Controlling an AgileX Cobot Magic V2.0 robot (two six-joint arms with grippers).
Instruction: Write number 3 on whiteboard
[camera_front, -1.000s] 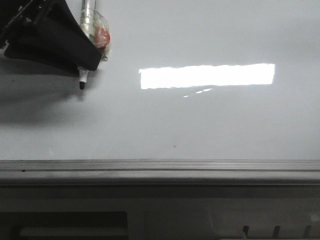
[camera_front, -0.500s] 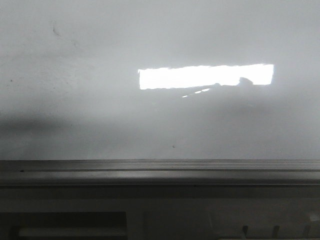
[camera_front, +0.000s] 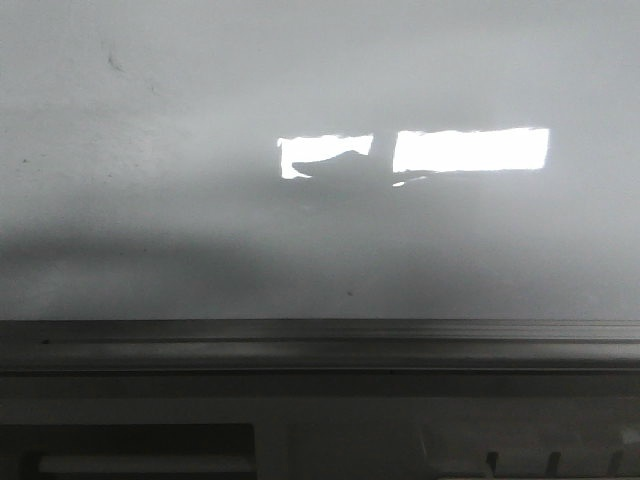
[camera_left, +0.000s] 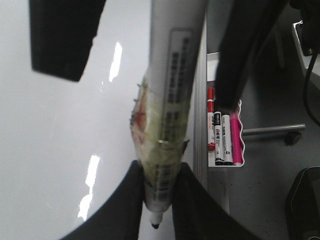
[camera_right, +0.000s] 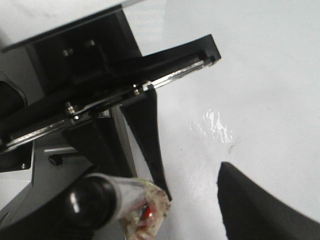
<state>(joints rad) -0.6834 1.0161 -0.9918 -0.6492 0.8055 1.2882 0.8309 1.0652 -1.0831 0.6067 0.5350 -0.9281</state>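
Front view: near rail (camera_front: 320, 345) grey, ridged; both arms out of frame.
Whiteboard (camera_front: 300, 250): beyond rail, glossy; number 3 not made out.
Left gripper (camera_left: 159, 195): clamped on taped marker (camera_left: 167, 125), tip just visible.
Tray markers (camera_left: 222, 135): beside board edge.
Right gripper (camera_right: 195, 165): fingers apart, partly cut off.

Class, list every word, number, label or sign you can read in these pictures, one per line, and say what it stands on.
None can be read.
Black print on the grey marker barrel held in the left gripper: too blurred.
Labels on the black-and-white markers in the small white tray: too small.
The glossy white whiteboard: no number visible.
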